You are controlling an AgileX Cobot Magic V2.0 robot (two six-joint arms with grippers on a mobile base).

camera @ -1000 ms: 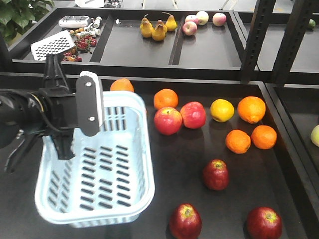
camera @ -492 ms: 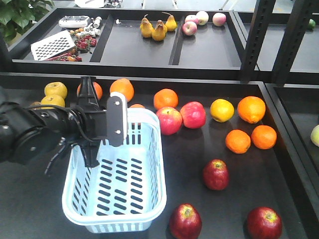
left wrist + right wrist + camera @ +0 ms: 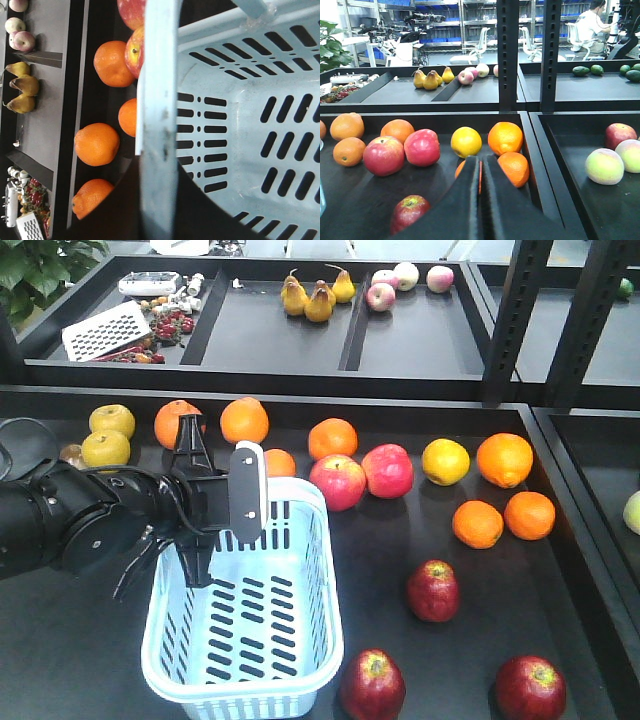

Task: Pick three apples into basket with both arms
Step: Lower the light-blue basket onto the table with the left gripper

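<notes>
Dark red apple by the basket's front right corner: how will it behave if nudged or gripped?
The apple is round and sits loose on the flat black tray beside the basket, so a nudge would probably roll it. Its glossy skin may slip in a pinch grip.

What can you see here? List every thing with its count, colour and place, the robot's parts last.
basket: one, pale blue, empty, near tray front left
dark apples: three, maroon, near tray front right
lighter apples: two, pink-red, near tray middle
oranges: seven, orange, across near tray
round fruits: three, yellow, one middle, two far left
pears: three, yellow, back tray
pale fruits: four, pink-white, back tray
perforated plate: one, white, back tray left
left hand: one, black, gripping basket rim
right hand: one, black, shut, over near tray
</notes>
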